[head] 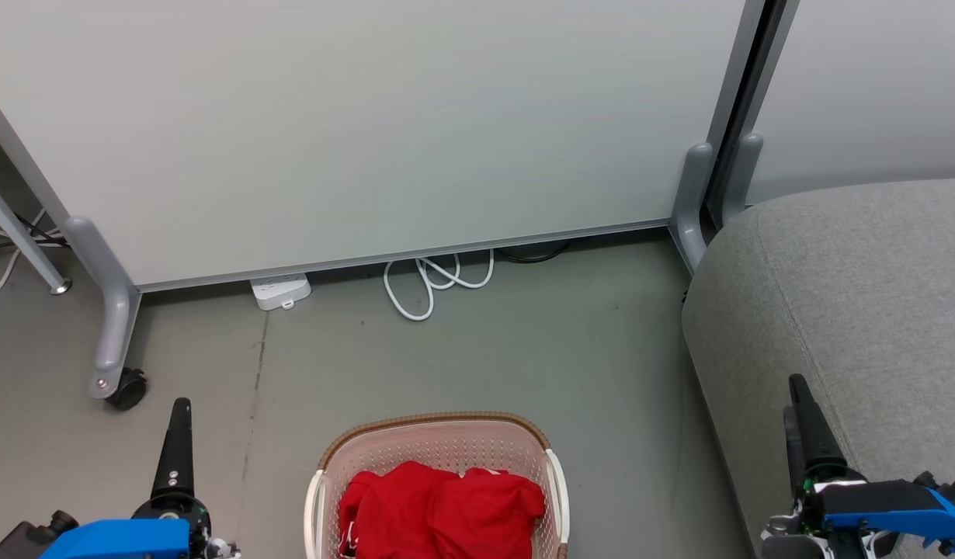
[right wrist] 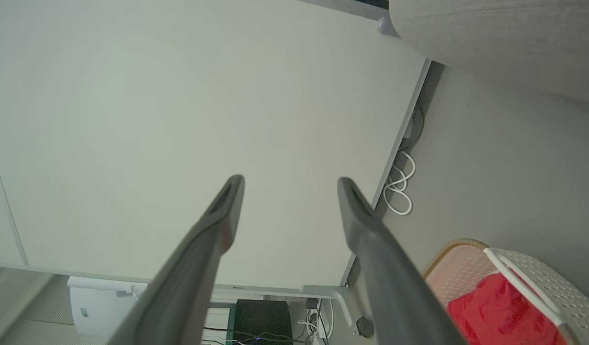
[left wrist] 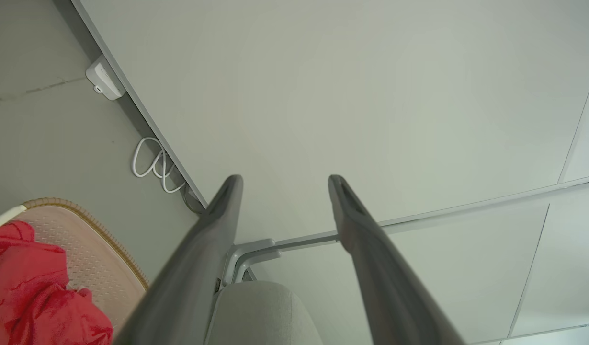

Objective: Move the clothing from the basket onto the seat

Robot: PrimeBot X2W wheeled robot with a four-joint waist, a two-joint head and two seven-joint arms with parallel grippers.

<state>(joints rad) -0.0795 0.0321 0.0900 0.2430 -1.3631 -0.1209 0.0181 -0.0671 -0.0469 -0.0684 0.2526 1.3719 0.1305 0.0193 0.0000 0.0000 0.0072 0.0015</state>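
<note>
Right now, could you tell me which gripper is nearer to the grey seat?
Right. The right gripper is beside the seat; the left gripper is beyond the basket, on its far side.

Grey floor point(head: 524, 349): basket point(head: 439, 424), seat point(head: 858, 295), white cable point(head: 435, 283), power strip point(head: 280, 291).
</note>
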